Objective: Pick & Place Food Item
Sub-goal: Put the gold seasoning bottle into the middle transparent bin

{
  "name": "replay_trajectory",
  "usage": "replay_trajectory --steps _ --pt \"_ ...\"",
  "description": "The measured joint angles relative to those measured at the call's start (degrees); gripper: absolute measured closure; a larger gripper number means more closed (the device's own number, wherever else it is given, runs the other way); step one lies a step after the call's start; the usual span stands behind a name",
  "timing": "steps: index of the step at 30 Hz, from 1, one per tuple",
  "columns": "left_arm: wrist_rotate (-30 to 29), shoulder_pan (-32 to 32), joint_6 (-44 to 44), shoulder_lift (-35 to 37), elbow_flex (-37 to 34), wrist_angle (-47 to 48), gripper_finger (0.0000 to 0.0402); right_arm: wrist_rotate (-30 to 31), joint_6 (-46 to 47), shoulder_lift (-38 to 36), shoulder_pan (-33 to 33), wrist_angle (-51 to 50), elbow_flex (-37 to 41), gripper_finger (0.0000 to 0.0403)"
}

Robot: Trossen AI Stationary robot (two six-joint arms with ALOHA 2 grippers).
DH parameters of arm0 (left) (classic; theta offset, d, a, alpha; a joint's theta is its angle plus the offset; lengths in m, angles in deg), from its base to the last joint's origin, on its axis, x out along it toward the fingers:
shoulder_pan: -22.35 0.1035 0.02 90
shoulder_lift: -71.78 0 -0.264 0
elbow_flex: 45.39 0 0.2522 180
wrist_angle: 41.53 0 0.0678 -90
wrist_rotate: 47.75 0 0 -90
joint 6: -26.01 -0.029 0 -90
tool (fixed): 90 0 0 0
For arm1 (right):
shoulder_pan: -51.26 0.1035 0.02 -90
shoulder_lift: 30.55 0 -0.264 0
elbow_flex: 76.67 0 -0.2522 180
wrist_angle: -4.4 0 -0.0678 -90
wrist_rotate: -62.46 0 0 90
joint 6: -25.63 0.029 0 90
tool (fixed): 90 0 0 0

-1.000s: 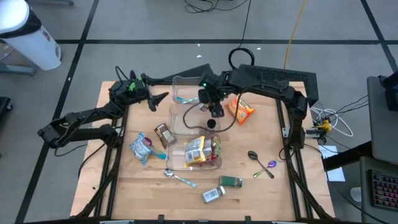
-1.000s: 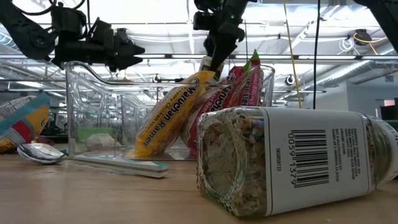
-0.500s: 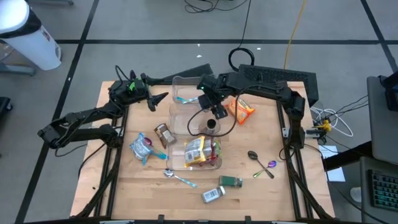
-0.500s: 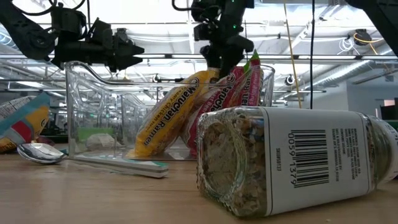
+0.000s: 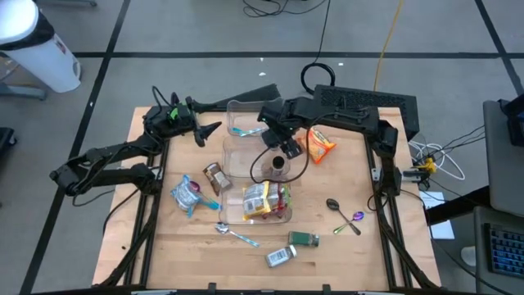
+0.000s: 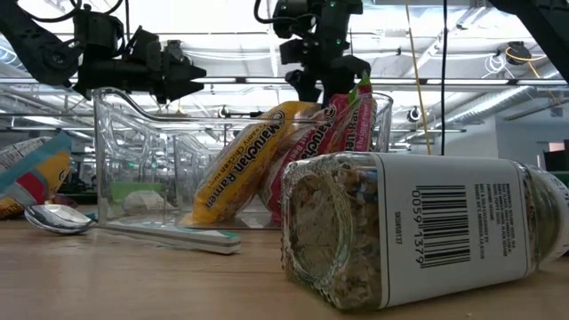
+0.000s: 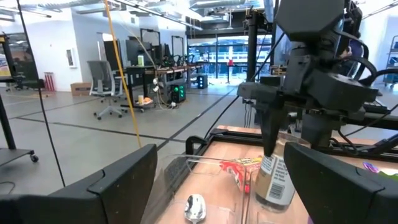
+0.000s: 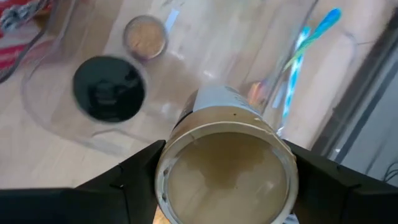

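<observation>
The right gripper (image 5: 288,147) hangs over the clear containers near the centre of the high view, and its two fingers are closed around a jar (image 8: 227,160). The high view shows only a small pale shape there, but the right wrist view shows the jar clearly: a round body with a light label, seen from above, filling the space between the dark fingers. Below the jar, this same view shows a clear bin (image 8: 56,106) with a black round lid (image 8: 109,89) in it, a small brown-topped jar (image 8: 145,36) beside it, and a blue utensil (image 8: 305,43) in the next bin. The left wrist view adds the side of the jar (image 7: 273,180), held upright with its barcode label visible. The left gripper (image 5: 211,131) waits in the upper left part of the worktop (image 5: 164,238), raised, with its fingers spread apart. The low view shows what the high view also shows: ramen packets (image 6: 244,160) leaning inside the near clear bin (image 6: 124,178), and a seasoning bottle (image 6: 418,231) lying on its side in front.
</observation>
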State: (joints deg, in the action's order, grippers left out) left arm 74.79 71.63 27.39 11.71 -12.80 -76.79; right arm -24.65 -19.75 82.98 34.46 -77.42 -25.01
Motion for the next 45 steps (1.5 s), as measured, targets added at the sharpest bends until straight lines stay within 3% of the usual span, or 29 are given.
replay_trajectory --steps 13,21,45 --pt "-0.02 0.0 -0.66 0.0 0.0 0.0 0.0043 -3.02 -5.31 0.0 0.16 -0.37 0.25 0.0136" --pt "-0.02 0.0 -0.68 0.0 0.0 -0.02 0.0043 -2.97 -8.25 0.0 0.15 2.01 4.45 0.0136" --pt "0.92 0.0 -1.25 -0.01 0.0 -0.07 0.0043 -3.03 -8.03 1.82 -0.1 6.38 7.74 0.0136"
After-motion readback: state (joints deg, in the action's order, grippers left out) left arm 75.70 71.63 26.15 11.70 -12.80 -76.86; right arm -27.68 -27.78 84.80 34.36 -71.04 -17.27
